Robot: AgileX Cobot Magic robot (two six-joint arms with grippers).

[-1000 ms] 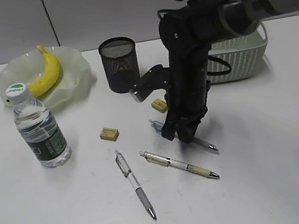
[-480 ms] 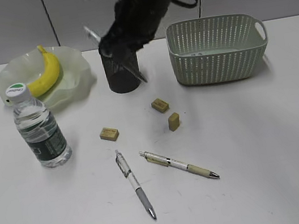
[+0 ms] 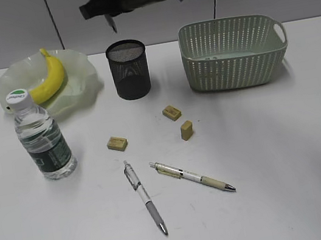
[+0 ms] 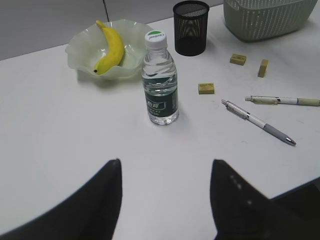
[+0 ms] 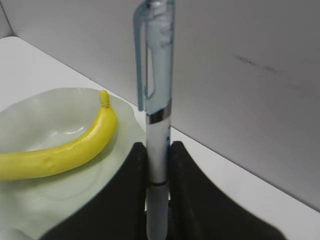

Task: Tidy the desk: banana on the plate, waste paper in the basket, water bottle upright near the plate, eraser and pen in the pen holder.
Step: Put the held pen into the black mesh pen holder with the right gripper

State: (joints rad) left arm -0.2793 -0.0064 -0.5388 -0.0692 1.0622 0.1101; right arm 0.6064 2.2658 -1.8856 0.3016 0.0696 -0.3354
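Pinching a clear-barrelled pen (image 5: 156, 125) between closed fingers, the right gripper (image 5: 157, 195) hangs above the pen holder (image 3: 128, 68), seemingly for dropping it in.

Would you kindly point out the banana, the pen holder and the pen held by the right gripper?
banana (image 3: 50, 77), exterior view, middle of its curve.
pen holder (image 3: 130, 76), exterior view, front mesh wall.
pen (image 5: 159, 130), right wrist view, barrel above the fingers.
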